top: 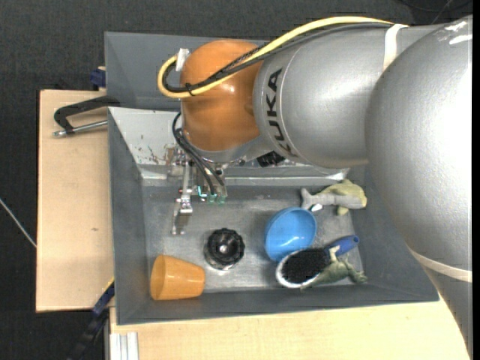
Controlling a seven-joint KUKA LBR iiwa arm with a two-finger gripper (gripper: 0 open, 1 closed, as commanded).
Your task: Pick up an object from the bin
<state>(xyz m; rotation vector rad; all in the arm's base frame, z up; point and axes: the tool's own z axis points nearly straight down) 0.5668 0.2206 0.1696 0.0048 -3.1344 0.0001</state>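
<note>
**Bin inspection: gripper low over bare floor, left of centre**

Markings: the silver arm carries black lettering reading "KUKA", running sideways along the link next to the orange wrist cover. A yellow cable loops over that cover. No other legible writing is seen on the bin or its contents.

Tool: the gripper hangs below the orange cover, over bare floor in the left-centre of the grey bin. Whether it is spread or pressed together cannot be told. Nothing is seen held in it.

Contents: the nearest thing is a black round knob-like object, just below and right of the gripper, apart from it. An orange cup lies on its side near the front-left corner. A blue bowl sits right of the black object, touching a black-bristled brush with a blue handle. A pale plush toy lies beside the right wall.

Clearance: the floor left of the gripper, up to the left wall, is bare. The things line the front and right edges.
</note>
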